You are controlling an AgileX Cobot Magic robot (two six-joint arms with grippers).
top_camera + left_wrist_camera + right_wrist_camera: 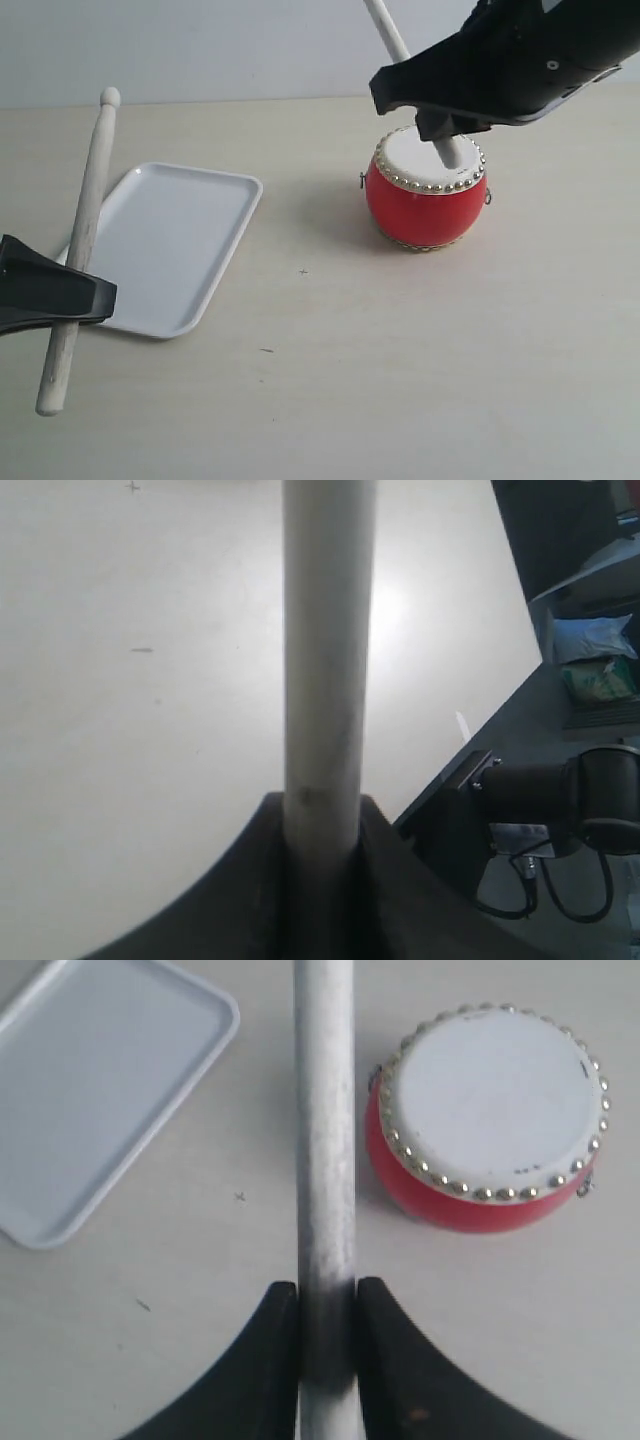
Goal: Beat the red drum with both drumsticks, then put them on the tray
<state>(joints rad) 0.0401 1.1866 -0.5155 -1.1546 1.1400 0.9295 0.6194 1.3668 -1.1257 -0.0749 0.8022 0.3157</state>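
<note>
The red drum (427, 197) with its white studded head stands right of the table's centre; it also shows in the right wrist view (492, 1120). My right gripper (440, 125) hovers just above the drum, shut on a drumstick (390, 35) whose lower end points at the drumhead; its black fingers (275, 1340) clamp that drumstick (324, 1130). At the left edge my left gripper (75, 295) is shut on the other drumstick (88, 210), held steeply upright with its rounded tip up, beside the white tray (170, 245). The left wrist view shows this drumstick (325, 640) between dark fingers (400, 880).
The tray (100, 1090) lies bare on the pale tabletop (330, 380), left of the drum. In the left wrist view the table's edge, dark equipment (560, 810) and cables lie beyond it.
</note>
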